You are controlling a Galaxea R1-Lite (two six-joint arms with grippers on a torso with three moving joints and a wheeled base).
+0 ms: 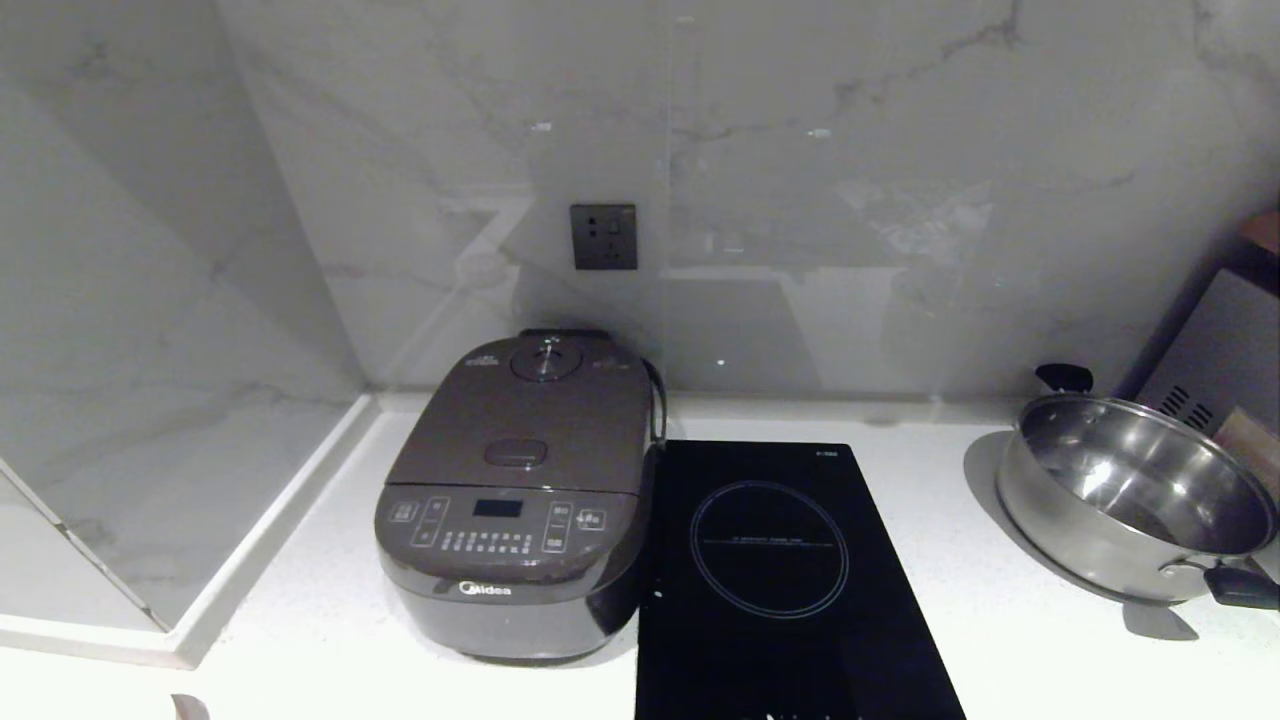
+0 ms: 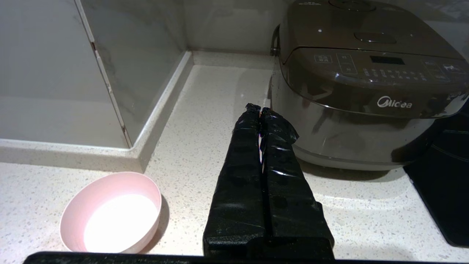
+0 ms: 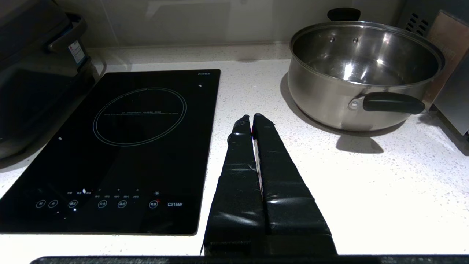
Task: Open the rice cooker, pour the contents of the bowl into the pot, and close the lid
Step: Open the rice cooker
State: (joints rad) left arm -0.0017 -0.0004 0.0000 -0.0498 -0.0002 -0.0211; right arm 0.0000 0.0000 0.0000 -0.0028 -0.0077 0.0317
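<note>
Rice cooker (image 1: 520, 500): set in the counter corner, beside the induction hob (image 1: 780, 580); lid (image 1: 530, 415) found shut, so the pot was hidden.

Bowl (image 2: 111, 214): stood on the counter, near the cooker's front left, apart from it, presumably within the left arm's reach.

Left gripper (image 2: 261, 109): held over the counter just before the cooker, fingers pressed together, nothing grasped.

Right gripper (image 3: 252, 117): held between hob and steel pan (image 3: 362, 73), fingers together, empty.

Task judged not yet begun.

A black induction hob (image 1: 790, 580) lies on the white speckled counter (image 1: 980, 620), a steel pan (image 1: 1130, 495) to its right, below a wall socket (image 1: 604, 237).
</note>
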